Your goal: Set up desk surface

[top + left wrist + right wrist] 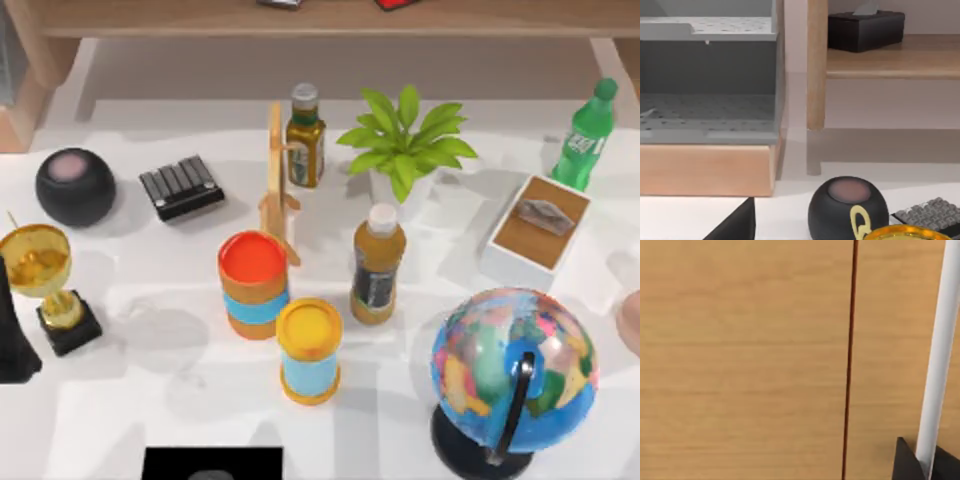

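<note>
- The tabletop (150,400), a broad white surface with faint grey mottling, spans nearly the whole top view and carries many objects standing apart from one another
- Near its centre stand a red-topped canister (254,284) and, just beside it toward the near edge, a yellow-topped canister (309,350); a brown bottle (378,264) stands upright to their right
- Behind these are a thin wooden stand (279,190), a dark green bottle (305,136) and a leafy potted plant (404,142)
- Toward the left side lie a black ridged keypad (181,186), a round black speaker (75,186) and a gold trophy (45,275) on a black base
- Toward the right side sit a white tissue box (535,232), a bright green bottle (586,134) and, near the front, a large globe (514,372)
- A tan wooden shelf (330,18) runs along the far edge
- The left arm (14,335) shows as a dark shape at the left edge; whether its end effector is wide or narrow cannot be told
- The right wrist view faces a wooden panel (740,360); its end effector is closed around a white rod
- Judging by the clutter, with a white rod held, the setup looks barely begun, and most arranging remains
</note>
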